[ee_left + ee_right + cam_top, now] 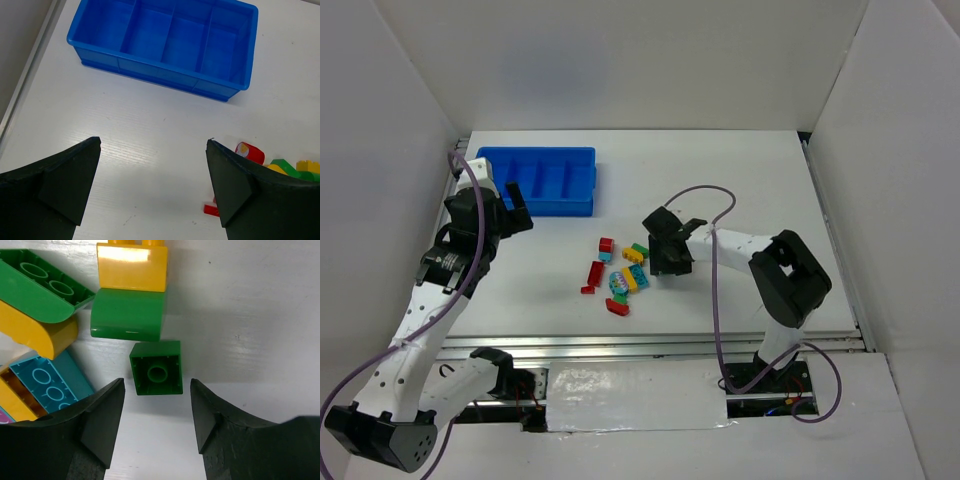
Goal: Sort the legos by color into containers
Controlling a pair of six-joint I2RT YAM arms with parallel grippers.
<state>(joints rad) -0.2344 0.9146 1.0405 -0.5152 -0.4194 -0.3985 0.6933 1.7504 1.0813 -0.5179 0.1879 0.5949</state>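
The legos [620, 272] lie in a loose pile at the table's middle: red, yellow, green and cyan. My right gripper [665, 255] hangs low over the pile's right edge. In the right wrist view a small green square brick [156, 368] lies hollow side up just at the tips of the right gripper [157, 382]. The jaws stand apart on either side and touch nothing. The blue tray [582, 205] with its containers sits at the far left, all compartments empty. My left gripper [154, 141] hovers open over bare table in front of the tray [150, 75].
Close to the green square lie a curved green brick [127, 312], a yellow brick [131, 265], a long green brick [35, 285], a curved yellow one [37, 335] and a cyan brick [47, 382]. A red brick [250, 151] shows by the left gripper's right finger. White walls enclose the table.
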